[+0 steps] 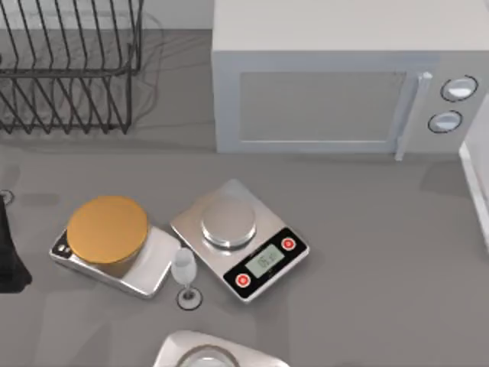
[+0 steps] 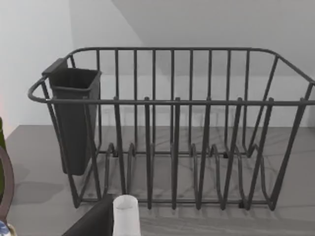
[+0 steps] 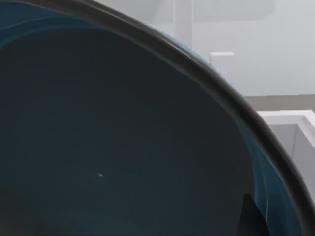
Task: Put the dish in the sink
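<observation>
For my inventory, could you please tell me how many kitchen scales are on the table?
2: one with an orange disc at the left, one with a silver platter beside it near the middle.

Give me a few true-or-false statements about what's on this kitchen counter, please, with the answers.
1. The orange disc sits on a scale. True.
2. The microwave door stands open. False: it is closed.
3. A small stemmed glass stands between the two scales. True.
4. The wire dish rack is full of plates. False: its slots are bare; a dark cup hangs on one end.
5. The blue dish looms close before the right wrist camera. True.
</observation>
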Controlling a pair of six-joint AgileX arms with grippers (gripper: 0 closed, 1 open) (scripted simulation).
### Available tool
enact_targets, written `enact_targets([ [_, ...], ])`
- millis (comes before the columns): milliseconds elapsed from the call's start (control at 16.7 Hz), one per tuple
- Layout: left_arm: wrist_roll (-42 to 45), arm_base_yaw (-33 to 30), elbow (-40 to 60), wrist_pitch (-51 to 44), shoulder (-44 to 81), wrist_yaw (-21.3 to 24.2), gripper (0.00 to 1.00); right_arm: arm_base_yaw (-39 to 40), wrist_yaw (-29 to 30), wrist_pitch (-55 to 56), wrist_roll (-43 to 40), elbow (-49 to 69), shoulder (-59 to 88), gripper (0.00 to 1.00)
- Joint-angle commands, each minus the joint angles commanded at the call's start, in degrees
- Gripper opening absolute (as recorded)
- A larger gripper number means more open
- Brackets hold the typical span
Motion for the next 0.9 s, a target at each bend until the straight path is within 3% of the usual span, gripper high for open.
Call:
enact_targets([
  [240, 0.0, 0.0, 0.0, 0.0, 0.0, 0.0, 1.0, -0.45, 0.94, 10.37, -0.72, -0.11, 6.61, 0.0],
  [600, 0.0, 0.0, 0.0, 0.0, 0.0, 0.0, 1.0, -0.44, 1.18, 11.96, -0.63, -0.07, 7.82, 0.0],
  [900, 0.0, 0.0, 0.0, 0.0, 0.0, 0.0, 1.0, -0.44, 1.18, 11.96, -0.63, -0.07, 7.82, 0.38],
])
